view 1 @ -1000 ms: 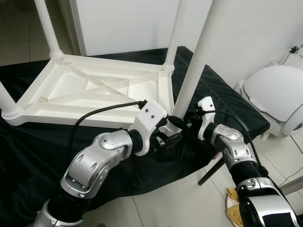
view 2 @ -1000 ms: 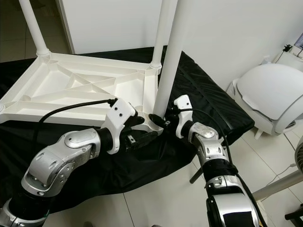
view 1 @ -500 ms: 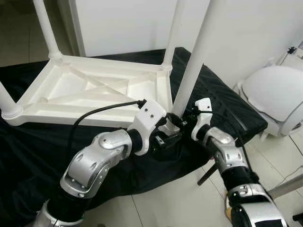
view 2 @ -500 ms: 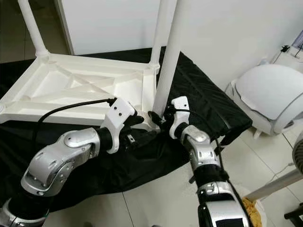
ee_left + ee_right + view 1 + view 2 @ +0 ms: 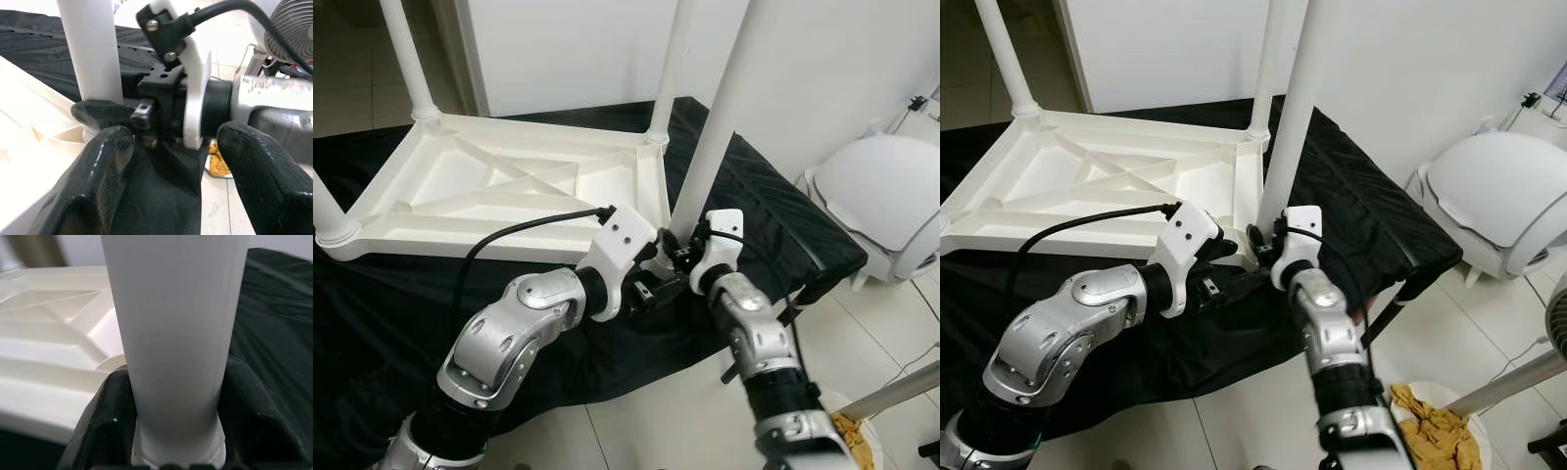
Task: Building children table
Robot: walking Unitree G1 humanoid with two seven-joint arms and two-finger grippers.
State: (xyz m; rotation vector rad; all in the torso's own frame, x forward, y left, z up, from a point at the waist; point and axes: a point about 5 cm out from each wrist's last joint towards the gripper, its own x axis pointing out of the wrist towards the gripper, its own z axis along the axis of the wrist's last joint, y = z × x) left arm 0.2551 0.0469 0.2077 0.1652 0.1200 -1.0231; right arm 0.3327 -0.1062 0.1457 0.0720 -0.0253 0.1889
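Four legs now stand on our upturned table top. Our right gripper clasps the near-corner leg at its base (presumably to seat it), while our left gripper hovers alongside, fingers spread.

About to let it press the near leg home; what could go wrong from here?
1. The right tool clamps the near leg low at its socket, so the long part above could tip sideways.
2. The upturned table top lies on loose black cloth; pushing may slide it.
3. The open left tool sits close to the right wrist and may collide.
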